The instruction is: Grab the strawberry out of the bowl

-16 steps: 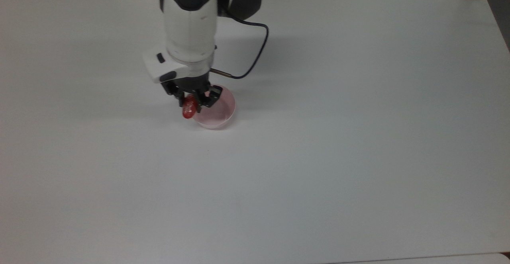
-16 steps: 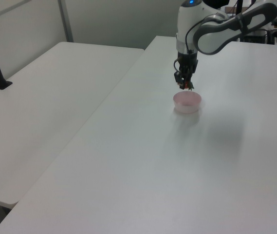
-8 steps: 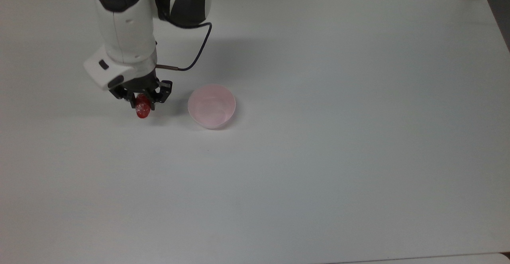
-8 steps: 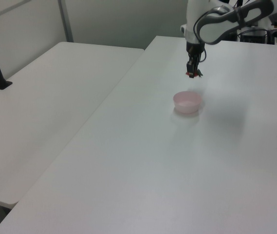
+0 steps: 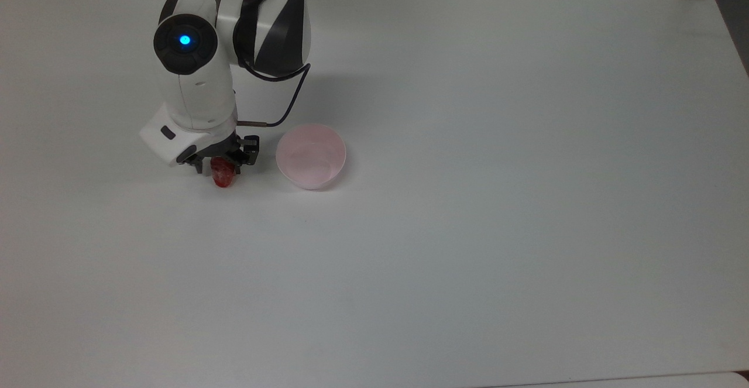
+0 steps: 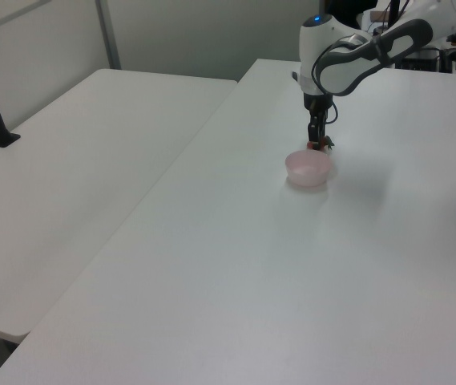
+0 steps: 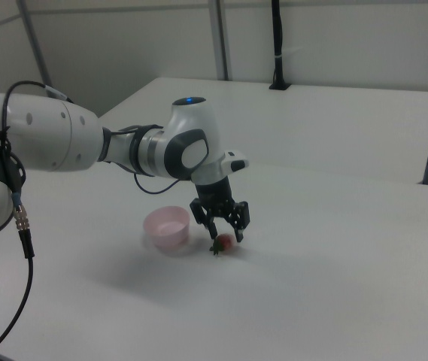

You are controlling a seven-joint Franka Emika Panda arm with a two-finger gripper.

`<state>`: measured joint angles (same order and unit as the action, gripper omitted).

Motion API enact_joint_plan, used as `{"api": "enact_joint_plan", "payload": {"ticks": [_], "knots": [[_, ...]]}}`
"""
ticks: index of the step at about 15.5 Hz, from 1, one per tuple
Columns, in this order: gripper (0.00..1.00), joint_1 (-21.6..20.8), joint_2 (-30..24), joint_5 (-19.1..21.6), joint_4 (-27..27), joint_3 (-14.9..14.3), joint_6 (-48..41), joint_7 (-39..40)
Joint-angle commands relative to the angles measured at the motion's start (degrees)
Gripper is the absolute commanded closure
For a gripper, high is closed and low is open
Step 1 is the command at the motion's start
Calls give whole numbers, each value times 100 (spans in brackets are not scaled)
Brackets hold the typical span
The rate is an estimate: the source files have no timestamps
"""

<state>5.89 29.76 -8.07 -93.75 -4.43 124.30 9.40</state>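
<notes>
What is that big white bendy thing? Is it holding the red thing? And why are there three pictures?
The white bendy thing is a robot arm. At its end is a gripper with two black jaws that pinch things like fingers. The three pictures show the same moment from three cameras: one looks down from above and two look from the sides.

On the white table sits a pale pink bowl with nothing in it. Beside it lies a small red toy strawberry. In the right view the jaws stand apart on either side of the strawberry, which looks to be resting on the table, so the arm does not seem to be squeezing it.
</notes>
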Motion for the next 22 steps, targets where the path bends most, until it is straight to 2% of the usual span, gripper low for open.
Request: {"api": "enact_joint_plan", "payload": {"ticks": [1,4,6,9,11,13,17,22], "knots": [[0,-53,-505,-37,94,4,-361,-473],[0,-123,-1084,7,304,91,-1440,-641],[0,-272,-1699,60,366,171,-2258,-815],[0,-518,-2420,367,314,171,-2848,-1729],[0,-650,-2790,656,200,153,-3253,-1871],[0,-668,-3124,763,-168,153,-3211,-1767],[0,-677,-3143,772,-240,153,-2772,-880],[0,-651,-3117,781,-231,153,-2463,-905]]}}
